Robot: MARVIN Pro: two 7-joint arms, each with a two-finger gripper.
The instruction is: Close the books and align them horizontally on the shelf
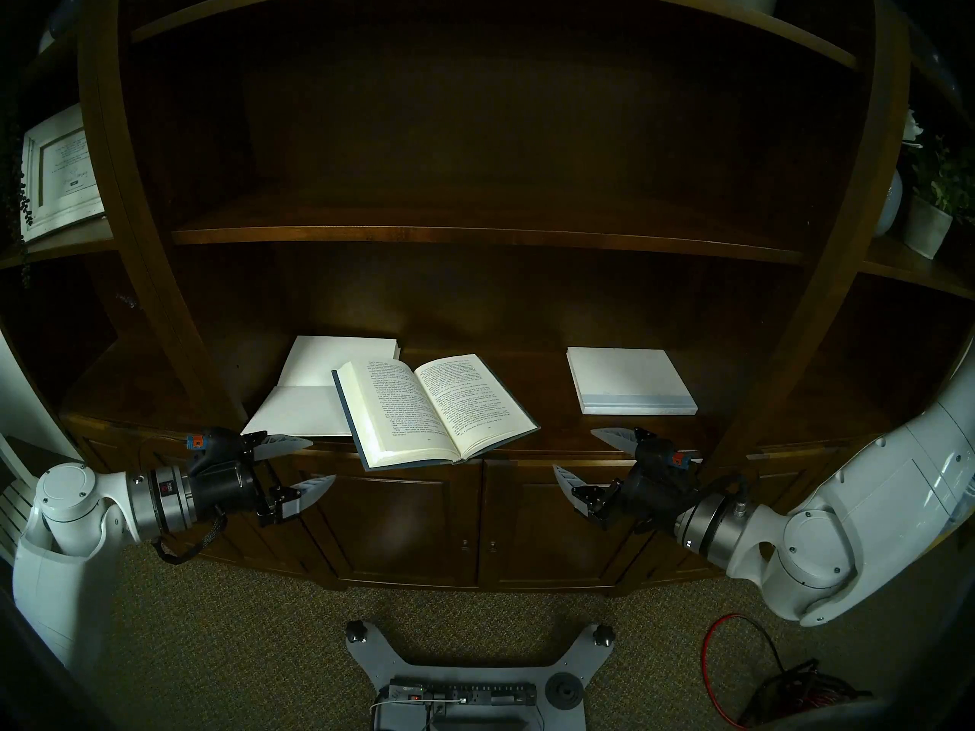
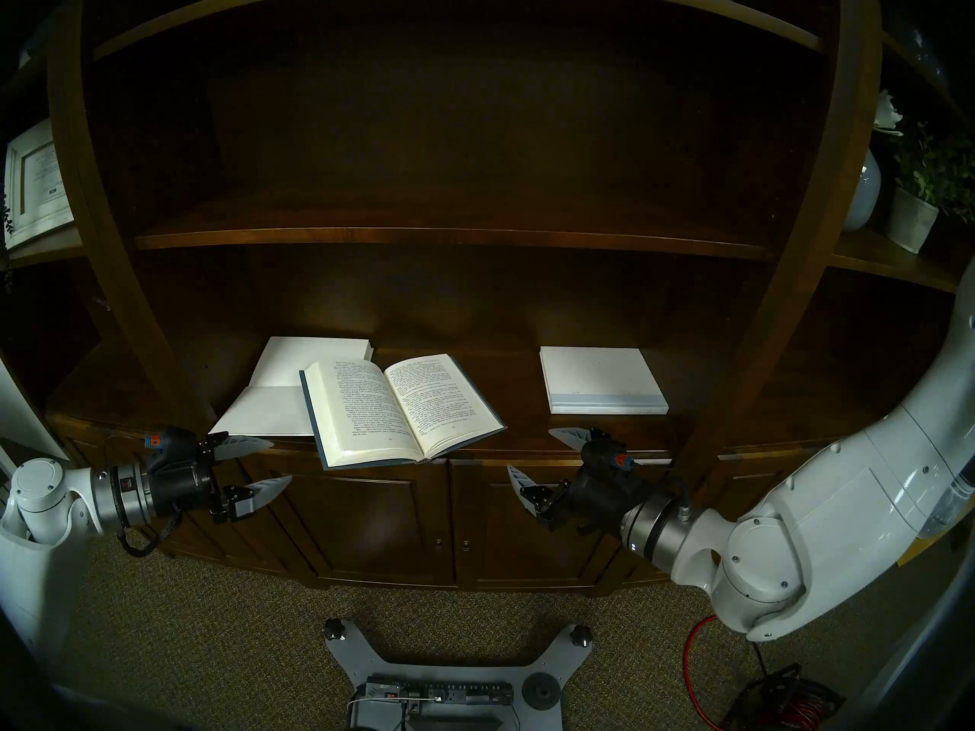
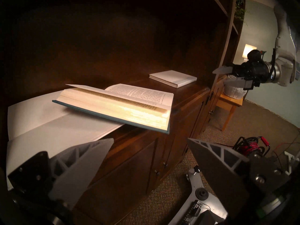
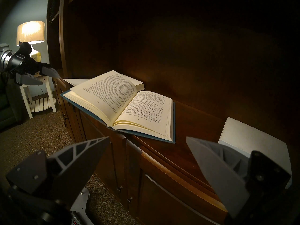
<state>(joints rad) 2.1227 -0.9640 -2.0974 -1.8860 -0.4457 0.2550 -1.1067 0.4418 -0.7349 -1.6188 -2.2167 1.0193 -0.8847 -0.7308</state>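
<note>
The shelf (image 1: 533,382), a deep, dark brown polished ledge, tops a cabinet base (image 1: 411,524) with several doors and carries three books. The largest is the open white book (image 1: 322,387) at the left, its blank pages spread flat and its near corner reaching the ledge's front edge. Lying partly on it, skewed, is the open blue book (image 1: 432,408), cream printed pages up, with a thin blue cover rim; its near left corner and spine end overhang the front edge. Well apart at the right lies the closed white book (image 1: 630,379), square to the ledge, a pale blue band along its near edge. Bare wood separates the blue book from the closed one, and the space above the books is open up to the next shelf board (image 1: 485,237).

The left gripper (image 1: 311,466) hovers in front of the ledge, just left of the blue book's overhanging corner, jaws spread and empty. The right gripper (image 1: 585,458) hangs below the closed book's near edge, jaws likewise spread, holding nothing.
</note>
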